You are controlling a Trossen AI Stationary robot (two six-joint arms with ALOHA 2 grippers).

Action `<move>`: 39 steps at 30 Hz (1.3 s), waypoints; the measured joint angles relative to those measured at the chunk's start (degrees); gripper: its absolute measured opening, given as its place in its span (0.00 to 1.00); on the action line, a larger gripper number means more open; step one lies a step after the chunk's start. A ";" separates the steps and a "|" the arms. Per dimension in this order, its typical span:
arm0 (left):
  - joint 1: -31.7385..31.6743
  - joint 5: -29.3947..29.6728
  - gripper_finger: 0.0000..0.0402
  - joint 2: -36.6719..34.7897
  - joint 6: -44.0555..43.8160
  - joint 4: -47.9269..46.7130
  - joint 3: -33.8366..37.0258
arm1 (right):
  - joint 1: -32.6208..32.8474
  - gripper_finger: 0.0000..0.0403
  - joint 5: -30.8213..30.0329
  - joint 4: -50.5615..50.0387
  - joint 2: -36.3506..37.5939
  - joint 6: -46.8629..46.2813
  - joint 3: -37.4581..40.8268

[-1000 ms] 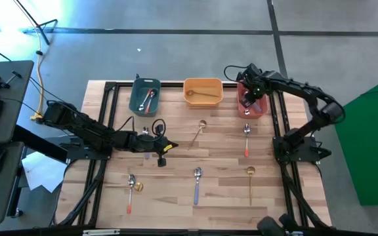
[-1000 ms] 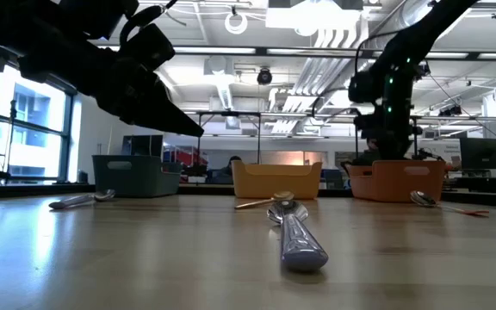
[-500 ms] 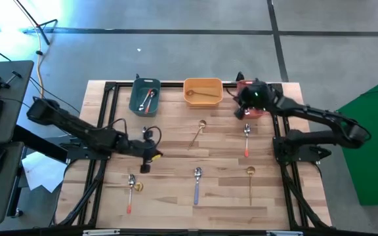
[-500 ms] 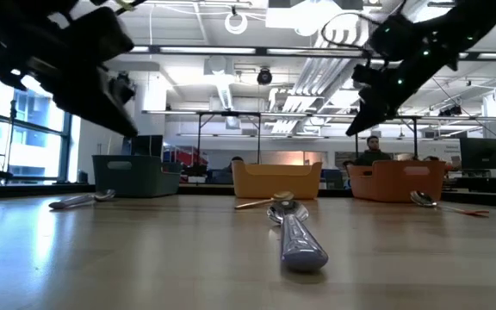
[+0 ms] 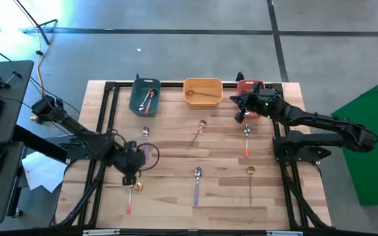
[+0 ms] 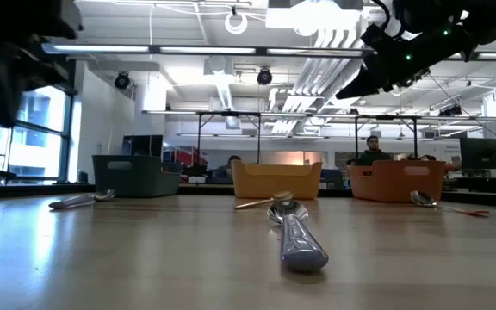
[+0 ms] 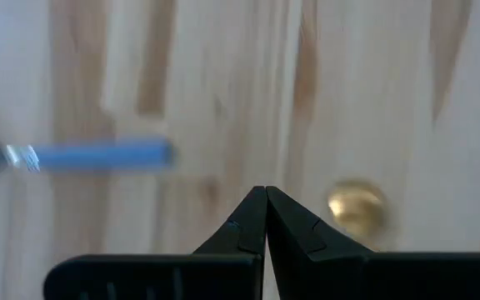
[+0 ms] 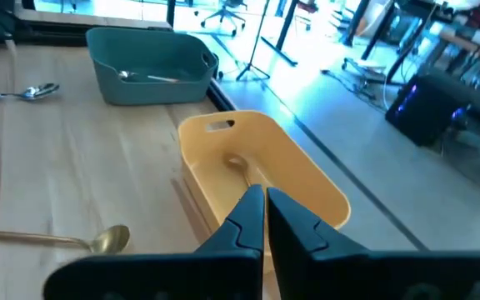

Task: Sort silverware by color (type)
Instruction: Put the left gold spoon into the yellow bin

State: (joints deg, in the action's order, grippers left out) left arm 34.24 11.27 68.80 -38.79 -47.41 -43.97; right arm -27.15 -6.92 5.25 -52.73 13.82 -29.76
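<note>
Several spoons lie flat on the wooden table: a blue-handled one (image 5: 149, 145), a red-handled one (image 5: 129, 195) beside a gold head (image 5: 138, 187), a blue one (image 5: 196, 185), two gold ones (image 5: 198, 132) (image 5: 250, 184) and a red one (image 5: 247, 141). My left gripper (image 5: 131, 176) is shut and empty, pointing down just above the table between the blue handle (image 7: 98, 156) and the gold head (image 7: 356, 207). My right gripper (image 5: 237, 109) is shut and empty, raised by the red bin's (image 5: 249, 87) left side and facing the orange bin (image 8: 265, 171).
The teal bin (image 5: 144, 96) holds utensils, and the orange bin (image 5: 203, 92) holds a gold spoon. My right arm partly hides the red bin. A black frame runs along the table's edges. A desk with a keyboard and mouse stands left of the table.
My left gripper has swung toward the table's near left, from beside the blue-handled spoon to above the red-handled one. My right gripper has come away from over the red bin, toward the table's left, and has risen and tipped level.
</note>
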 joint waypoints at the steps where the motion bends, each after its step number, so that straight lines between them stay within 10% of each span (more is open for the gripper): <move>1: 1.43 -0.94 0.00 0.71 -2.66 -1.22 -0.75 | 0.01 0.00 0.00 0.24 0.00 0.24 0.00; 12: 16.11 -6.10 0.08 11.39 -27.98 -1.07 -1.42 | -0.05 0.00 -0.07 0.66 -0.04 2.79 0.00; 24: 22.29 -6.58 0.34 21.08 -35.15 2.73 -1.40 | -0.05 0.00 -0.02 0.55 -0.04 1.77 0.00; 39: 23.10 -8.82 0.05 23.46 -33.00 3.26 -1.55 | 2.66 0.00 0.00 -0.41 -0.09 0.16 0.02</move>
State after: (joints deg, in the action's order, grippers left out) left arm 57.34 2.45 92.25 -71.79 -44.15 -45.52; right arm -24.49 -6.92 4.84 -52.82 13.98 -29.74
